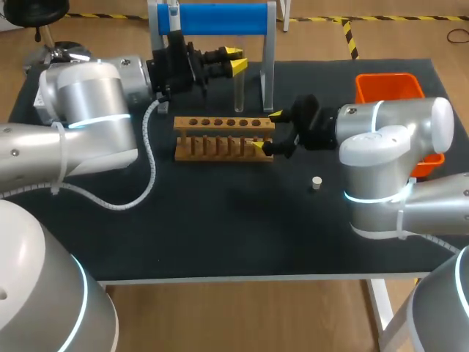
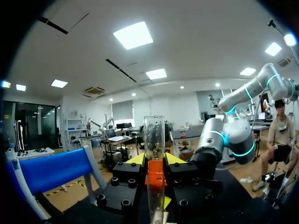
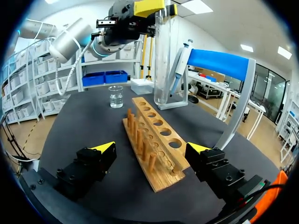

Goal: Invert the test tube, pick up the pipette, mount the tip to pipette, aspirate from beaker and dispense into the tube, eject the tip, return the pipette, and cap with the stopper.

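A clear test tube (image 1: 238, 92) stands upright just behind the wooden rack (image 1: 220, 136), and my left gripper (image 1: 233, 61) is shut on its upper part. In the left wrist view the tube (image 2: 154, 135) rises between the yellow tips of the left gripper (image 2: 154, 161). My right gripper (image 1: 267, 131) is open, its fingers straddling the rack's right end without touching it. From the right wrist, the rack (image 3: 154, 140) lies ahead between the tips of that gripper (image 3: 150, 148); beyond it are the tube (image 3: 163, 56), the beaker (image 3: 116, 96) and the pipette (image 3: 180, 70) hanging on its stand. A small stopper (image 1: 316, 182) lies on the mat.
The blue-topped pipette stand (image 1: 212, 18) rises at the back of the table behind the rack. An orange bin (image 1: 388, 88) sits at the back right, partly hidden by my right arm. The black mat (image 1: 220, 235) covers nearly the whole table top.
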`<action>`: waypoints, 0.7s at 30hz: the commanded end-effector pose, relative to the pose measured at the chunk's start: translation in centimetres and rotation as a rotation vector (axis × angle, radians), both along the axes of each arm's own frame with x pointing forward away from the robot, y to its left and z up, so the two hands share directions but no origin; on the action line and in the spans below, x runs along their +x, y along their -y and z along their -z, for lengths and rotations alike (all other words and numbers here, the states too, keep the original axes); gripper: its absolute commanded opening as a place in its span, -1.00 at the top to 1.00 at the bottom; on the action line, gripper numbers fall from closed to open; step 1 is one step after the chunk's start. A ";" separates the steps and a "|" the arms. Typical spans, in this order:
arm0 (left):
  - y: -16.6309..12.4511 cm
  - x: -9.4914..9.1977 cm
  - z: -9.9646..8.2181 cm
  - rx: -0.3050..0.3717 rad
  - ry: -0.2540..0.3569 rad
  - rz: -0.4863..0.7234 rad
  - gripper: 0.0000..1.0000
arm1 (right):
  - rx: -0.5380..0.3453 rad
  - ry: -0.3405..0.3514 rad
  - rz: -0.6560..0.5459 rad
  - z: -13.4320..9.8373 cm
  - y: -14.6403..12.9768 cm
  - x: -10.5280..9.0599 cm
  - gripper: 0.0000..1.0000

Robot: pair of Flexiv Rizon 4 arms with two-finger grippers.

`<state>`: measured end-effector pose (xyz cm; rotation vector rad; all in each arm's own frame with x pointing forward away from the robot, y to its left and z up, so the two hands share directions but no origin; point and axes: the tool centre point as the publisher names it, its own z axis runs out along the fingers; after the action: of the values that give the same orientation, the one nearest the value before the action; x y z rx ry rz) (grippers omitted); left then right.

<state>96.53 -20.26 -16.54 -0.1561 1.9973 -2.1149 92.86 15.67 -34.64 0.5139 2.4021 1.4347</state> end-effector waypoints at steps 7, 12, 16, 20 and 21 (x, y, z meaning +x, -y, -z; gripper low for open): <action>-0.1 1.0 1.1 0.004 -0.033 0.011 1.00 | 0.001 0.000 -0.002 0.0 0.1 0.0 -1.00; -0.3 1.1 1.7 0.009 -0.046 0.007 1.00 | 0.001 0.000 -0.002 0.0 0.1 0.0 -1.00; -0.5 1.1 2.0 0.008 -0.050 0.004 1.00 | 0.001 0.000 -0.002 0.0 0.1 0.0 -1.00; -0.5 1.3 2.3 0.017 -0.051 -0.001 1.00 | 0.001 0.000 -0.002 0.0 0.1 0.0 -1.00; -0.5 1.3 2.4 0.018 -0.052 -0.001 1.00 | 0.001 0.000 -0.002 0.0 0.1 0.0 -1.00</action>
<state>97.62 -19.64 -18.81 -0.2137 2.0409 -2.1117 92.86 15.66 -34.64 0.5140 2.4021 1.4347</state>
